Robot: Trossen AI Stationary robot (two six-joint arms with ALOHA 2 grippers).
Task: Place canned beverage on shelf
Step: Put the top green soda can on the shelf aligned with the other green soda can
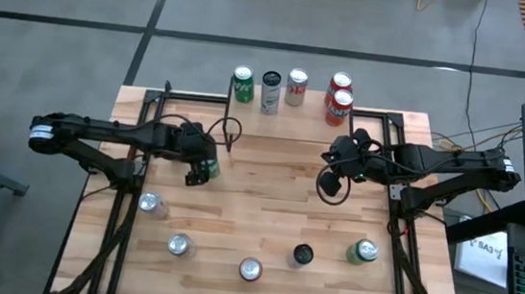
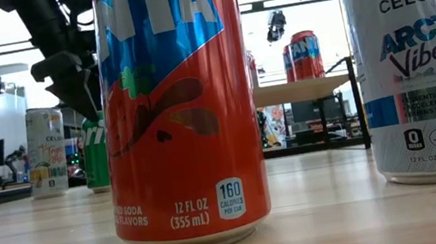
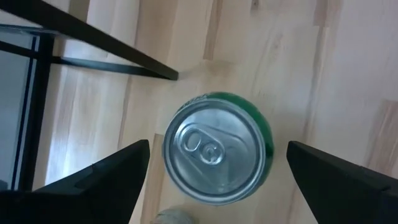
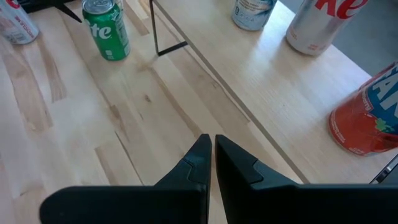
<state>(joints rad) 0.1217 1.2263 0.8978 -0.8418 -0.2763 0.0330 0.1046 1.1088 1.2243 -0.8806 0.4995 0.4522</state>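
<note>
The butcher-block surface (image 1: pixel 266 205) carries the shelf (image 1: pixel 285 115) at its far edge, where five cans stand in a row. A green can (image 1: pixel 205 169) stands before it; five more cans (image 1: pixel 251 269) stand scattered near the front edge.

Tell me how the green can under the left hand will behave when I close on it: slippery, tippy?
The green can stands upright with its tab unopened, so it is probably full and fairly heavy. Its smooth round wall may slip or twist between the left hand's open fingers. Off-centre contact could tip it, since it is tall and narrow.
</note>
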